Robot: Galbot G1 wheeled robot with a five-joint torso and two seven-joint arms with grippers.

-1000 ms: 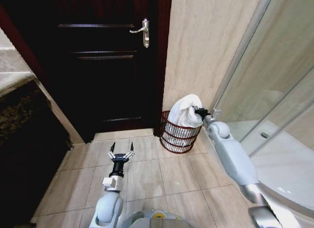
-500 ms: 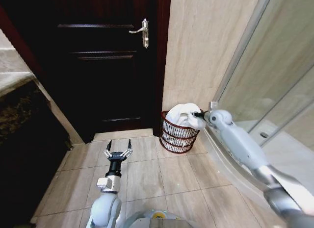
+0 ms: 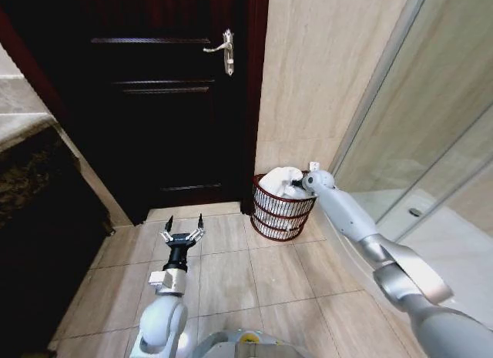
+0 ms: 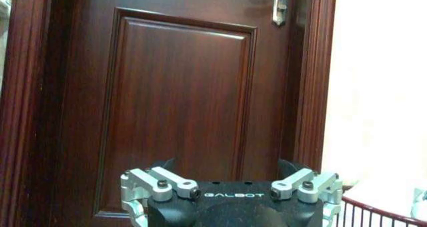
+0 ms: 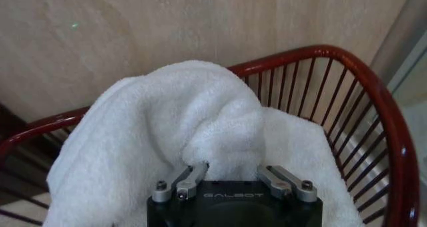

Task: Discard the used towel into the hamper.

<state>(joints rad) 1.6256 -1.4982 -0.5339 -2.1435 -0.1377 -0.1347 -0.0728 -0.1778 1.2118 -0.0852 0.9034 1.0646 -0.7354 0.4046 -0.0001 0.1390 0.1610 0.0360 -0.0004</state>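
One hand, our right hand (image 3: 299, 188), grips the towel (image 3: 279, 181) just inside the hamper (image 3: 279, 218); our left hand (image 3: 182, 233) hangs open, well apart.

Ahead of me stands a dark wooden door (image 3: 154, 104) with a silver lever handle (image 3: 223, 50). Beige wall (image 3: 323, 73) flanks it; a glass shower enclosure (image 3: 439, 142) rises beside tan floor tiles (image 3: 231, 273).

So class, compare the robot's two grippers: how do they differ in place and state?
The left gripper hovers over the floor tiles, jaws open and empty. The right gripper reaches into the hamper, jaws buried in the white towel. Both share the same black Galbot build.
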